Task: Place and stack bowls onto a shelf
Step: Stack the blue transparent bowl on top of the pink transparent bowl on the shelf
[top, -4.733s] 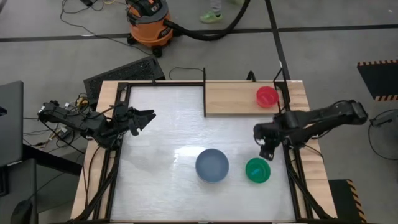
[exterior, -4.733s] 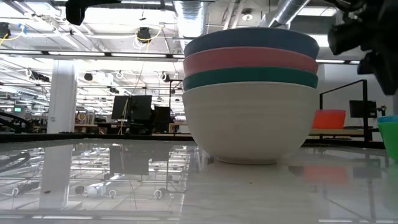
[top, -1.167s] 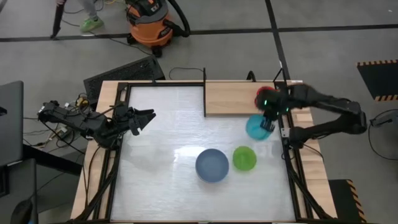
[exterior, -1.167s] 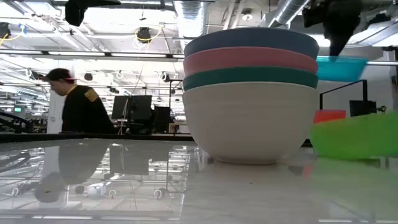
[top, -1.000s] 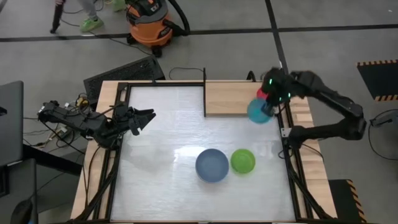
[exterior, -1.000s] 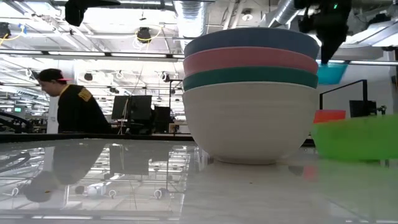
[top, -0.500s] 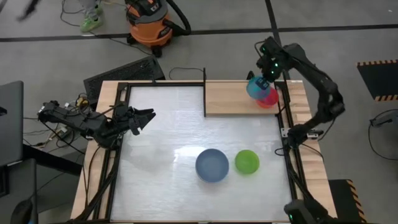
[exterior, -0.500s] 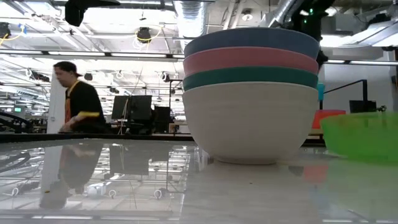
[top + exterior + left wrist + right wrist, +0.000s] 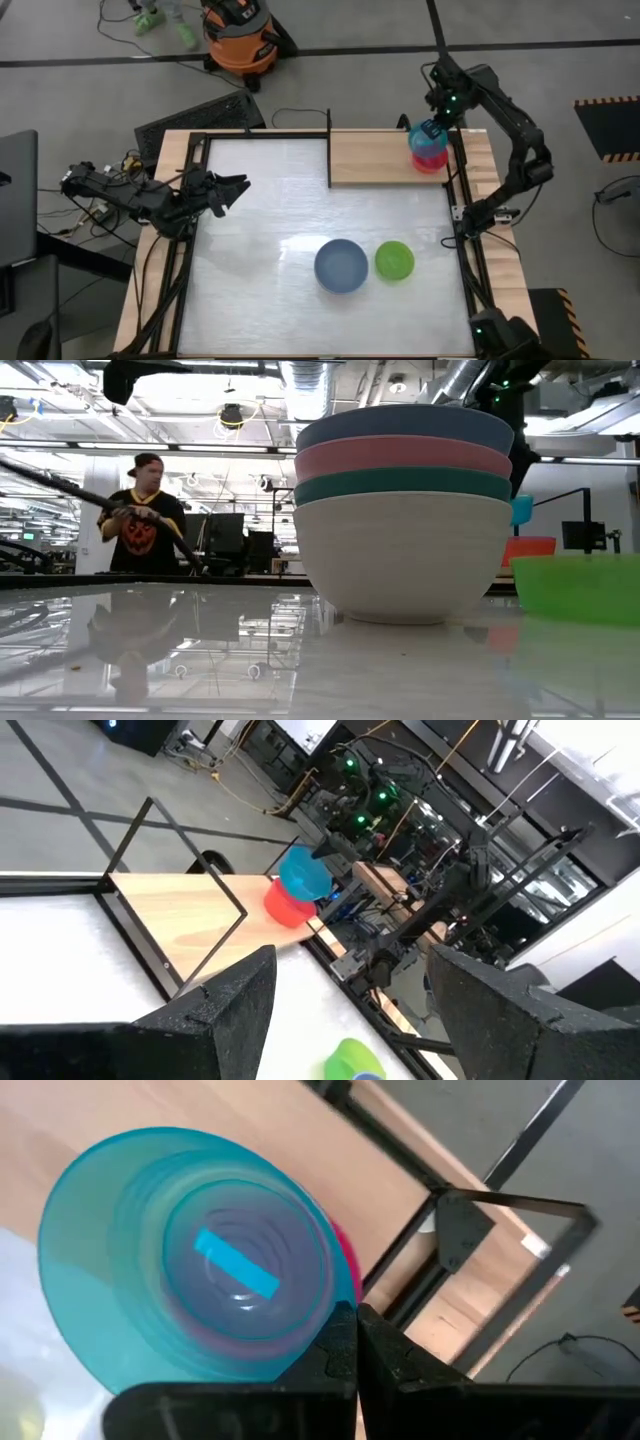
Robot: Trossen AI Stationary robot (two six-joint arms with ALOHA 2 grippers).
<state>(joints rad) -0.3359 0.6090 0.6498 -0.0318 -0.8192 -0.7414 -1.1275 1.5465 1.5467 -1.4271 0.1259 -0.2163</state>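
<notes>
A small blue bowl (image 9: 427, 139) hangs over a small red bowl (image 9: 432, 160) that sits on the wooden shelf (image 9: 375, 158) at the table's far right. My right gripper (image 9: 434, 127) is shut on the blue bowl. A stack of larger bowls (image 9: 341, 265), blue on top and white at the bottom (image 9: 400, 560), stands on the white tabletop. Just to its right is a green bowl (image 9: 394, 260). My left gripper (image 9: 238, 188) waits open at the table's left side, holding nothing. My right gripper pinches the blue bowl's rim (image 9: 330, 1315) between its two fingers, which come from above. The bowl (image 9: 303, 875) hangs tilted, its opening up, right over the red bowl (image 9: 285, 907). Whether the two bowls touch I cannot tell.
Thin black posts (image 9: 329, 150) frame the shelf, and one stands close to the right gripper (image 9: 470, 1230). Black rails (image 9: 462, 260) run along the table's sides. An orange shop vacuum (image 9: 238, 35) stands on the floor behind, and a person (image 9: 145, 525) shows in the room beyond.
My right gripper has carried the blue bowl from over the white tabletop toward the table's far edge, over the plank, to a place above the red bowl. It has closed on the rim. The bowl stays tilted.
</notes>
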